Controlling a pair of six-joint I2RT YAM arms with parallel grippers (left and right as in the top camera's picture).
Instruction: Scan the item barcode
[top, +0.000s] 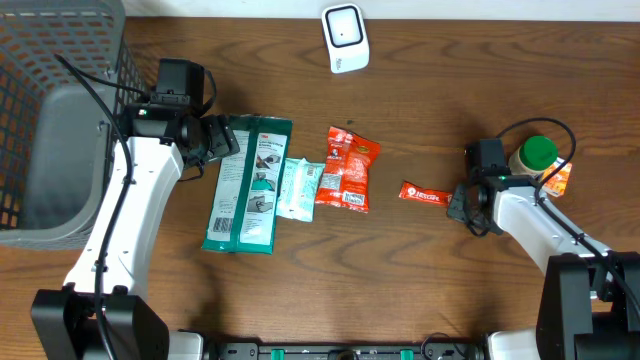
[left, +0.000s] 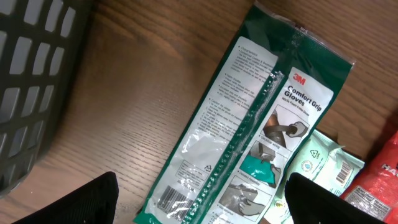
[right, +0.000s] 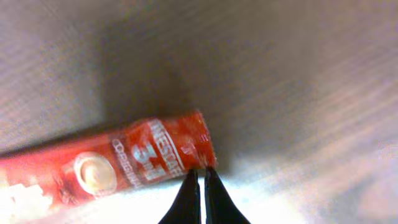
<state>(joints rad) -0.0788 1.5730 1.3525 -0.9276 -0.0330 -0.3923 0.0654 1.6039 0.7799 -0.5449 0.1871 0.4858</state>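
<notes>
- While the left gripper hangs with its fingers spread wide over the upper end of the long green plastic glove packet, nothing is held. It looks lined up for a grasp.
- That packet lies flat on the brown wooden table, print side up, so its barcode shows at one end, near the wrist camera.
- The right gripper has its fingers pressed together, tips at the end of the small red foil sachet — whether foil is nipped between them I cannot tell.
- The white handheld-style scanner stands at the far edge, well apart from every item, so whichever pack is chosen must probably be lifted and carried to it.
- A pale green wipes packet just beside the glove packet could snag on a lift.
</notes>
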